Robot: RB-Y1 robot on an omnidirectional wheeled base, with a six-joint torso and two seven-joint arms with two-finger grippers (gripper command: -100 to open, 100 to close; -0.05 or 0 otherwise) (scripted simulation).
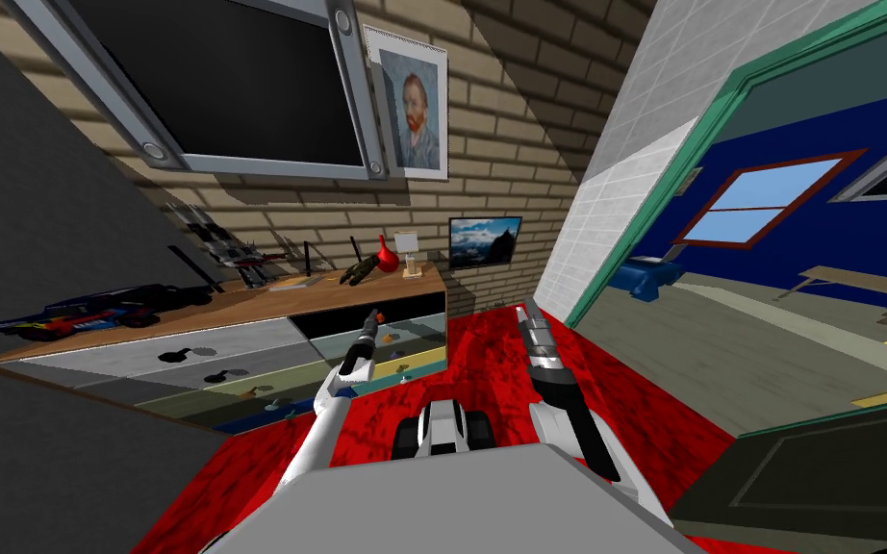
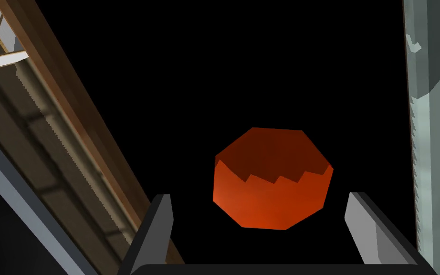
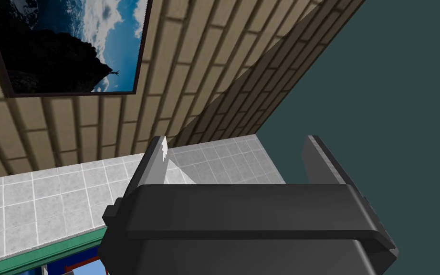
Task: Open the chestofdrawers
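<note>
The chest of drawers [image 1: 240, 351] stands at my left under a wooden top [image 1: 336, 289], with grey, green, yellow and blue drawer fronts. Its upper right drawer front [image 1: 336, 322] is black and carries an orange knob [image 1: 380, 315]. My left gripper [image 1: 370, 325] is right at that knob. In the left wrist view the orange knob [image 2: 271, 179] sits between the open fingers of the left gripper [image 2: 259, 196], with a small gap on each side. My right gripper [image 1: 525, 313] is raised beside the chest, open and holding nothing [image 3: 237, 141].
A red vase [image 1: 389, 258], a small lamp [image 1: 410, 252] and a dark toy car [image 1: 76, 313] rest on the chest's top. A red carpet [image 1: 490, 356] covers the floor. A green-framed doorway [image 1: 663, 192] opens at the right.
</note>
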